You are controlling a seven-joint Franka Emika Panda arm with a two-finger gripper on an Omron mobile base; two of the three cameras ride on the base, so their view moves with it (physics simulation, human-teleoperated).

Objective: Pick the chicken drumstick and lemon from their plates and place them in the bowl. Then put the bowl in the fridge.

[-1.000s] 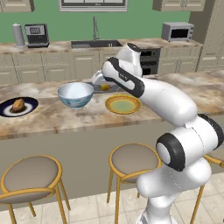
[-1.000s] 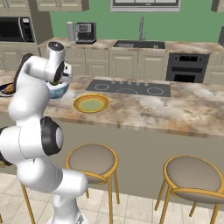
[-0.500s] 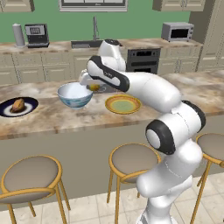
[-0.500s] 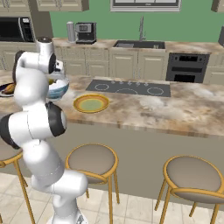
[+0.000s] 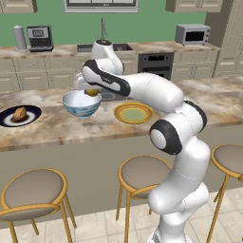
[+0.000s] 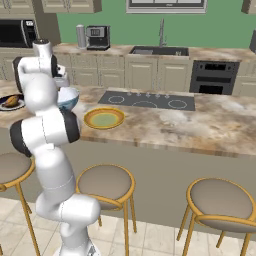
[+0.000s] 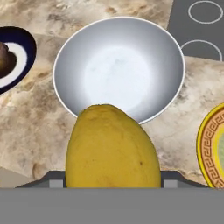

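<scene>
Left base view: the white arm reaches over the marble counter [image 5: 57, 130], and the gripper [image 5: 90, 90] hangs just above the far rim of the bowl [image 5: 81, 103] with the lemon [image 5: 92, 92] clamped in it; only a small yellow patch of the fruit shows, and the fingers themselves are too small to make out. The chicken drumstick [image 5: 19, 114] lies on the dark navy plate [image 5: 9, 121] at the left, well apart from the bowl. The yellow-gold plate [image 5: 133, 113] sits bare just right of the bowl. Right base view: the robot's own upper arm covers most of the bowl [image 6: 70, 97], leaving only a blue-patterned sliver; the gripper is hidden behind the arm. The drumstick [image 6: 11, 101] and its dark plate [image 6: 6, 107] are cut off by the left edge. The yellow-gold plate [image 6: 104, 118] is in full view near the cooktop [image 6: 146, 100]. Hand view: the lemon [image 7: 112, 148] fills the lower centre, its bottom cut off and the fingertips visible on either side of it. Beyond it lies the bowl's white inside [image 7: 118, 70], nothing in it. The dark plate [image 7: 19, 48] is cropped at the left, the drumstick [image 7: 4, 57] a brown fragment; the yellow-gold plate [image 7: 211, 144] is cropped at the right.
</scene>
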